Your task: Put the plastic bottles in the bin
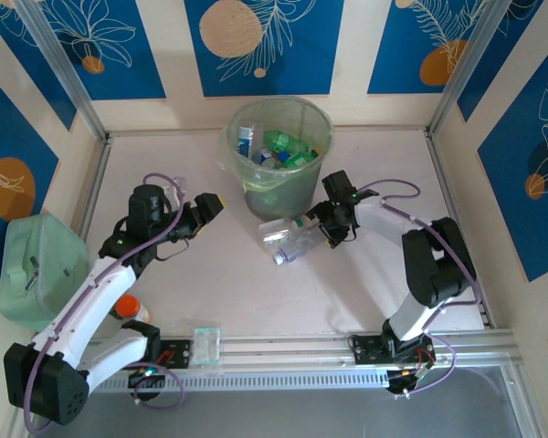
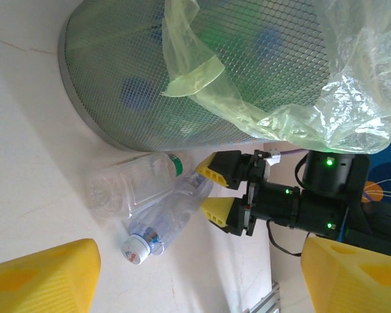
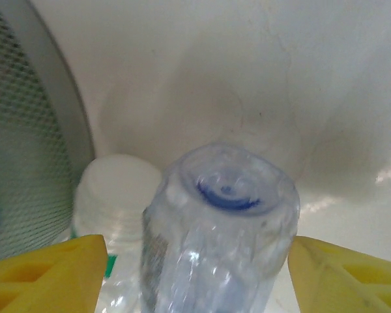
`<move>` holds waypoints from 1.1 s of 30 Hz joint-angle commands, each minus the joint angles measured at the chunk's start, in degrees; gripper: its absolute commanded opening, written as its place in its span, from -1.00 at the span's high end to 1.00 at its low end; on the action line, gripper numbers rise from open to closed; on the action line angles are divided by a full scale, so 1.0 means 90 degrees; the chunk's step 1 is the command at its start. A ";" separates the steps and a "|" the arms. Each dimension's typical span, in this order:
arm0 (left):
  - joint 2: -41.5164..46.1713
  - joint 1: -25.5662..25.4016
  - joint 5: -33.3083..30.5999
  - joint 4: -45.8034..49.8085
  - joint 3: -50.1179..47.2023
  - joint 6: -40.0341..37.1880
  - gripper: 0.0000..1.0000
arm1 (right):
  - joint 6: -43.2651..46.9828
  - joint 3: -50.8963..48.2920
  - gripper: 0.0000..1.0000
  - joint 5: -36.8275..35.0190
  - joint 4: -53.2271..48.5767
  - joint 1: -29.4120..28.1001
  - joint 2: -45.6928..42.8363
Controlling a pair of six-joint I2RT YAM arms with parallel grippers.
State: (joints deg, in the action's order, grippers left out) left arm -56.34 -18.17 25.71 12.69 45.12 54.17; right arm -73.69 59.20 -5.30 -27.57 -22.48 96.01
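The right tool [image 3: 199, 277] stands wide, with its two yellow fingers [image 3: 45, 274] on either side of a clear bottle [image 3: 221, 222] that lies on the desk [image 3: 247, 78]. On one side a plain gap shows between finger and plastic. On the other side the finger is just beside the bottle, and I cannot tell if it touches. A second clear bottle [image 3: 117, 189], with a green ring at its neck, lies against the first one. Both are just beside the foot of the bin [image 3: 26, 150].

In the left wrist view the first bottle lies slanted across the second, and its white cap [image 2: 135, 249] is at the end away from the right tool. The mesh wall of the bin rises right behind them, and a thin liner bag [image 2: 300, 104] hangs loosely over the rim.

The left tool [image 2: 195, 287] is also wide, with nothing between its fingers. It hovers above the desk and faces the two bottles. In the top view it is to the left of the bin and well apart from them.

The bin is at the far middle of the desk. Several bottles [image 1: 283, 146] are inside it, green and clear, some with blue labels.

At the left edge sits a mint-green container [image 1: 36, 269], and an orange-capped bottle [image 1: 128, 307] stands near the left arm.
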 commanded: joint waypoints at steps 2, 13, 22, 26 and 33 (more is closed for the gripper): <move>-0.0045 -0.0012 0.0237 -0.0186 0.0016 -0.0028 -0.60 | 0.0073 0.0219 -0.41 0.0142 0.0014 0.0015 0.0302; -0.0085 -0.0034 0.0315 -0.0136 -0.0014 -0.0084 -0.62 | 0.0408 0.0108 -0.09 -0.0168 -0.0229 -0.0027 0.0342; -0.0182 -0.0124 0.0821 -0.0728 -0.0103 0.0149 -0.85 | 0.1520 0.0205 0.02 -0.0750 -0.1047 -0.0439 -0.0932; -0.0420 -0.0217 0.1490 -0.1807 -0.0284 0.0549 -0.91 | 0.2125 0.0346 0.02 -0.0697 -0.1301 -0.0823 -0.1725; -0.0761 -0.1050 0.2019 -0.2603 0.0054 0.0361 -0.99 | 0.3049 0.0951 0.02 0.0001 -0.1121 -0.1526 -0.2741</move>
State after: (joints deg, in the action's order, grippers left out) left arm -62.46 -24.47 39.22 -5.32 43.24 58.65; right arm -51.55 64.93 -9.82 -37.71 -35.33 74.35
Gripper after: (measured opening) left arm 0.986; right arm 0.492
